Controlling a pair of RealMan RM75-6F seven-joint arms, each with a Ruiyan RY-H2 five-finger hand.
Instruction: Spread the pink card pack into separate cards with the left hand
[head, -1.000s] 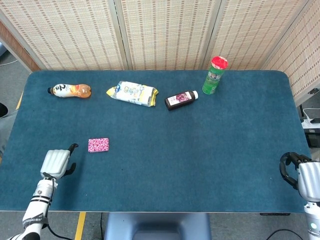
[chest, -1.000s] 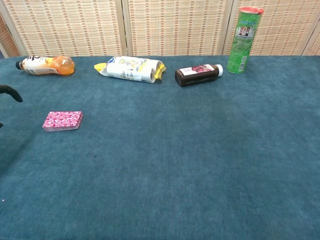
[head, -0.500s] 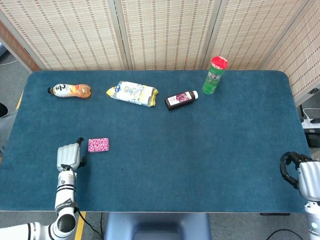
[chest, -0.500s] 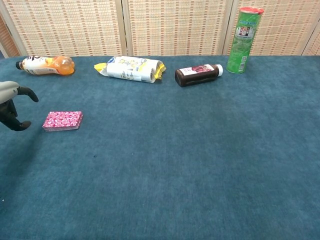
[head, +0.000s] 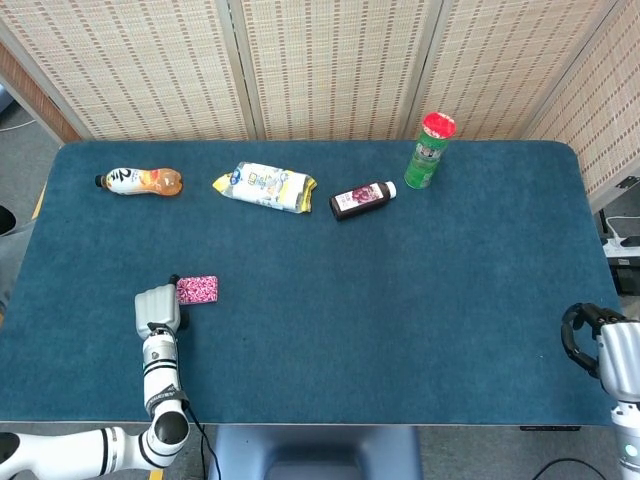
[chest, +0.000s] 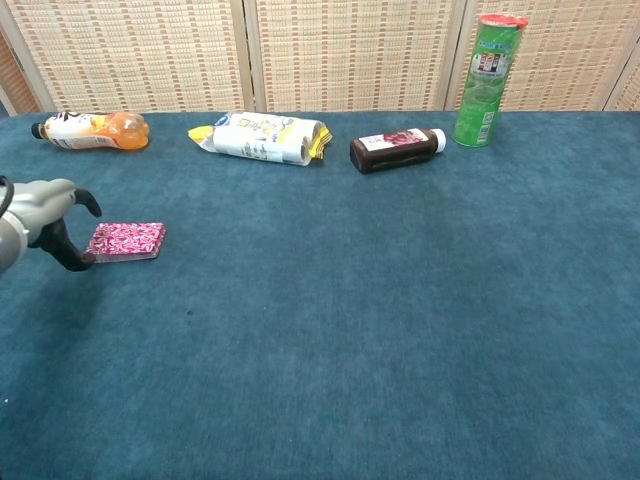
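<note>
While the pink card pack (head: 196, 290) lies flat on the blue table (head: 400, 300), near the left edge, the left hand (head: 158, 306) sits right beside it. Its dark fingertips (chest: 78, 262) reach the pack's left end — touching it or nearly so, holding nothing, with the fingers a little apart. At the right edge the right hand (head: 605, 352) rests with fingers curled in on nothing. Along the back are an orange bottle (head: 140, 181) lying down, a snack bag (head: 264, 187), a dark bottle (head: 362, 199) on its side — and a green can (head: 430, 151) standing up.
</note>
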